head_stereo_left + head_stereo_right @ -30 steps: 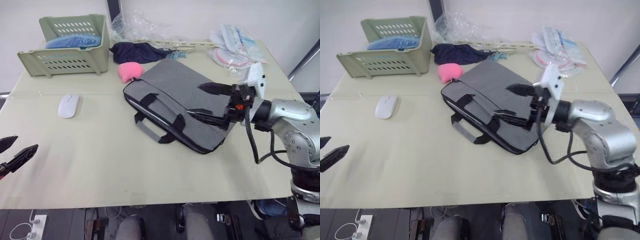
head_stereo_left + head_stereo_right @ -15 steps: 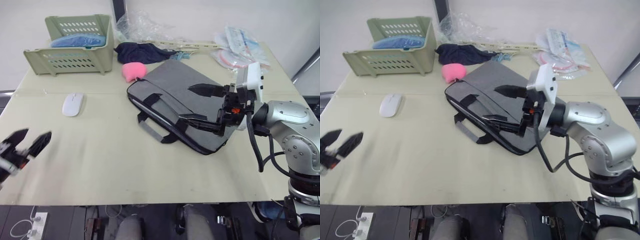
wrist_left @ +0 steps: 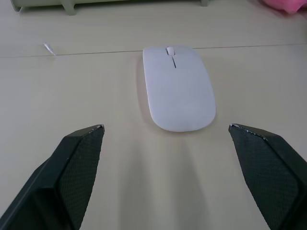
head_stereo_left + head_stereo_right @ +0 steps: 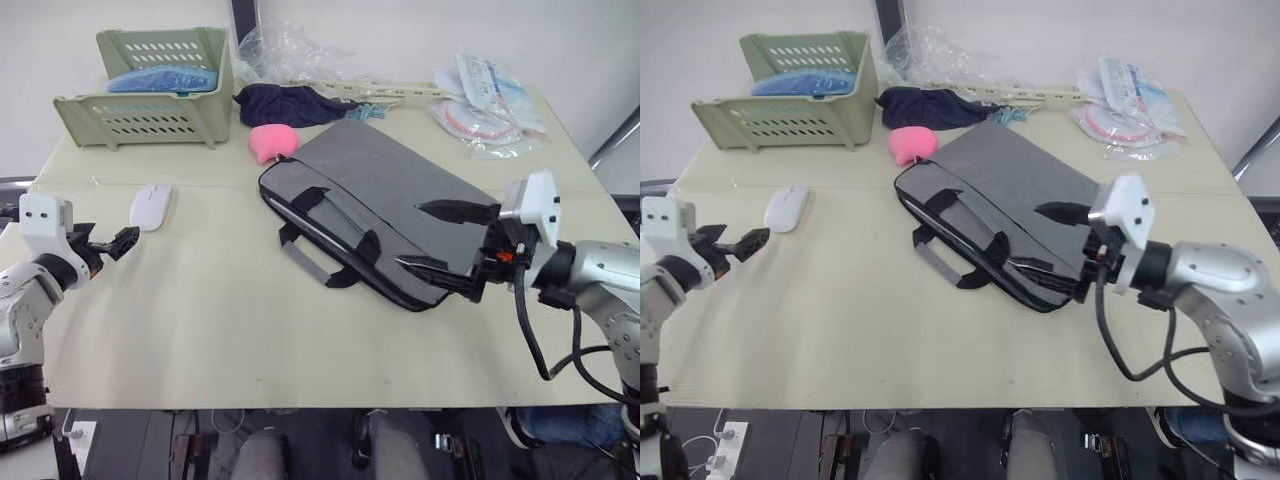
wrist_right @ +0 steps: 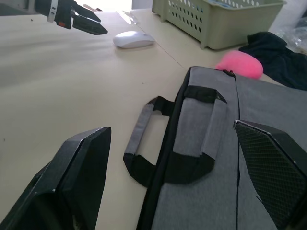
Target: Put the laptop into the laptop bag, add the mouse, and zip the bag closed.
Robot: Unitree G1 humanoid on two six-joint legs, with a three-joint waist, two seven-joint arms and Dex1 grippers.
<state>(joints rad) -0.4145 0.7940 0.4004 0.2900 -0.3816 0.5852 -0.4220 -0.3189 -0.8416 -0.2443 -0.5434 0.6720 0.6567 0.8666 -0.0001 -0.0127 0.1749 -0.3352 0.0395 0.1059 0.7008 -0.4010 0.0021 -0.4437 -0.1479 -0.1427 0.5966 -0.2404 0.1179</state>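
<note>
the mouse (image 3: 178, 87) lies just ahead of the left gripper (image 3: 168, 139), jaws spread wide.

Bag (image 4: 380, 215) contents are hidden; the zip's state is unclear.

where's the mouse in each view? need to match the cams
Left eye view: mouse on the table's left part, just ahead of the left gripper.
Right eye view: same spot.
Left wrist view: centred, beyond the open fingertips.
Right wrist view: far end of the table.
Shared landmark: green basket behind it.
</note>
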